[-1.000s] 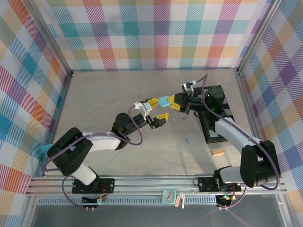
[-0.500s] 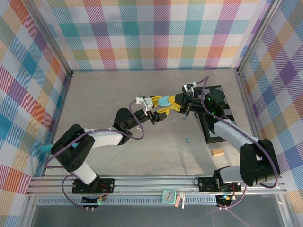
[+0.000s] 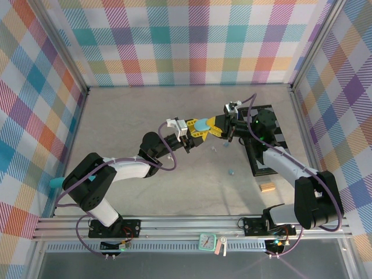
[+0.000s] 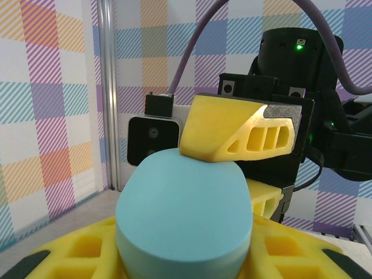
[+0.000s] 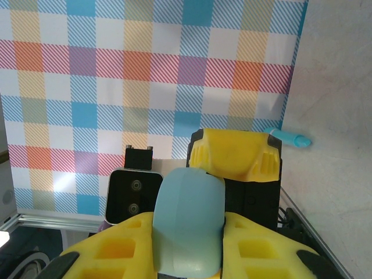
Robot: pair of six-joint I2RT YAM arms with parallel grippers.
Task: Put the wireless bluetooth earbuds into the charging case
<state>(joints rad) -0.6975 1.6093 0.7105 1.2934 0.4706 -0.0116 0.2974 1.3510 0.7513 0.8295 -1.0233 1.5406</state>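
Case [image 3: 201, 124] hangs in air, clamped by right fingers [image 5: 256, 244]. Its long axis points to left fingers [image 4: 70, 258], which flank its end; their grip I cannot tell. Blue earbud [image 3: 231, 172] lies on surface [image 3: 128, 122].

Pastel plaid walls [image 3: 192, 40], beige tabletop [image 3: 128, 116], aluminium corner posts [image 3: 61, 52].

Top overhead, far; wrist views close, face-to-face, sharing case [image 4: 183, 212].
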